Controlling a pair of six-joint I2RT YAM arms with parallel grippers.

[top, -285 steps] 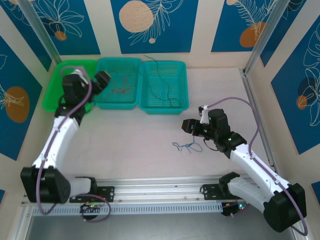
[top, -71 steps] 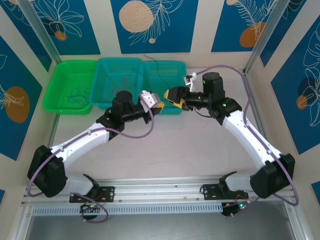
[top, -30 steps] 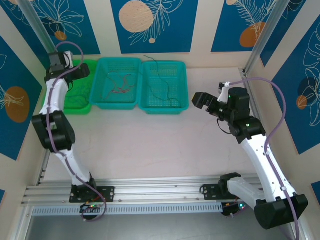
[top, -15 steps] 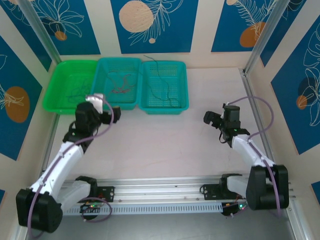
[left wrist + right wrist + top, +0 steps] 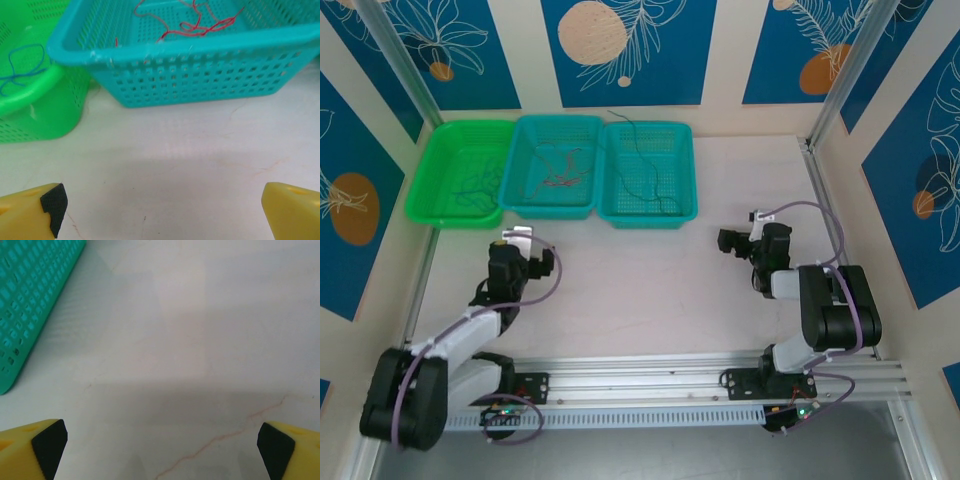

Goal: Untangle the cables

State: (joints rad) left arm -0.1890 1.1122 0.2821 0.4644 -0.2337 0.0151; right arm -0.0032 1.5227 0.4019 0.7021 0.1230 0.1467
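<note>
The red cable [image 5: 558, 172] lies in loose loops inside the middle teal basket [image 5: 520, 135]. The blue cable [image 5: 478, 185] is curled in the green basket [image 5: 428, 180] to its left. The dark cable [image 5: 645, 180] trails through the right teal basket [image 5: 686, 170], with one end poking over the far rim. From where I stand, each wire looks separate from the others. The three baskets stand side by side at the far end of the bench [image 5: 640, 290], touching one another. The left pincer [image 5: 542, 262] hovers low over bare bench in front of the green and middle baskets, its yellow fingers spread wide with nothing between them. Seen from its wrist, the middle basket's perforated wall is close ahead with the red loops above it. The right pincer [image 5: 728, 240] is out over the bench on the right side, near the corner of the right teal basket, likewise released and empty.
</note>
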